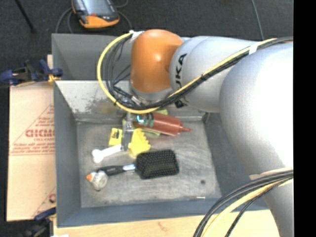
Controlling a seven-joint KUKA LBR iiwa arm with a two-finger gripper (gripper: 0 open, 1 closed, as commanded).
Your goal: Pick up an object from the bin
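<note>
My gripper (pixel 129 131) reaches down below the orange wrist cover, at the back middle of the bin floor. Its tip is right beside a yellow toothed plastic piece (pixel 140 142), touching or nearly touching its left edge. A small yellow and black block (pixel 115 136) lies just to the left of the tip. A white bone-shaped piece (pixel 105 154) sticks out leftward from under the yellow piece. Behind the gripper on the right lies a red-brown bottle (pixel 168 125) on its side, partly hidden by the arm.
A black hairbrush head (pixel 157 163) lies in front of the yellow piece. A small silvery object with an orange tip (pixel 100 177) lies at the front left. The arm covers the bin's right side.
</note>
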